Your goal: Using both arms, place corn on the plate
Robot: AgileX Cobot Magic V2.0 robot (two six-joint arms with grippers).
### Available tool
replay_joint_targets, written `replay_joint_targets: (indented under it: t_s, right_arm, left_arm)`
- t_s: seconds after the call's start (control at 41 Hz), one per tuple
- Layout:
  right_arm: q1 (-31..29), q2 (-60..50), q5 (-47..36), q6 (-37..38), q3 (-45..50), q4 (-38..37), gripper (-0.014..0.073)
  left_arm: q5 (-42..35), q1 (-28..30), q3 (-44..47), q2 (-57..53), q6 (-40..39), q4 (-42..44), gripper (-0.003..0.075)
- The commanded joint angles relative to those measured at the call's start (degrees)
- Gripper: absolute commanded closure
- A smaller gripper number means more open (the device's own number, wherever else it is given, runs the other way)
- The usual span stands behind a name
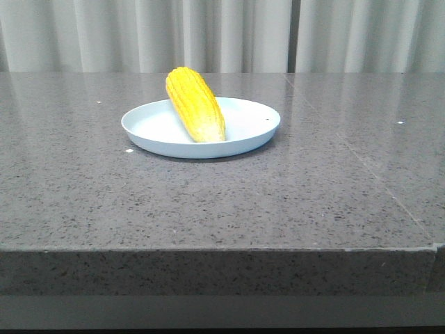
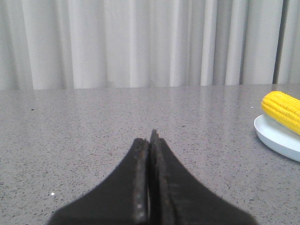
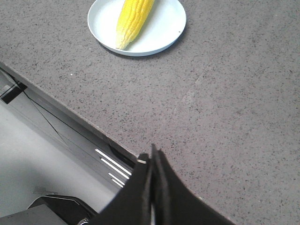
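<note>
The yellow corn (image 1: 195,104) lies in the pale blue-white plate (image 1: 250,129) at the middle of the grey table, its far end propped on the rim. Neither arm shows in the front view. In the left wrist view my left gripper (image 2: 151,138) is shut and empty, low over bare table, with the corn (image 2: 282,108) and plate (image 2: 276,136) far off at the edge of the picture. In the right wrist view my right gripper (image 3: 152,157) is shut and empty, held over the table's front edge, well apart from the corn (image 3: 131,18) and plate (image 3: 166,28).
The speckled grey stone table (image 1: 313,195) has a front edge close to the camera. White curtains (image 1: 222,35) hang behind its far edge. Below the front edge, the right wrist view shows a dark base part (image 3: 56,208) and floor.
</note>
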Motion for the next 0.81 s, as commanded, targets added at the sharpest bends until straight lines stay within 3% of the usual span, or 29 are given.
replay_joint_targets:
  t_s: [0.0, 0.659, 0.781]
  right_arm:
    - [0.2, 0.3, -3.9, -0.7, -1.2, -0.8, 0.0661]
    - [0.2, 0.0, -4.4, -0.7, -0.8, -0.8, 0.0661]
    - [-4.5, -3.0, -6.4, -0.7, 2.3, 0.2, 0.0661]
  left_arm:
    - [-5.0, 0.0, 1.2, -1.0, 0.0, -0.5, 0.0741]
    - [-5.0, 0.0, 1.2, -1.0, 0.0, -0.5, 0.0741]
    - [-5.0, 0.0, 1.2, -1.0, 0.0, -0.5, 0.0741]
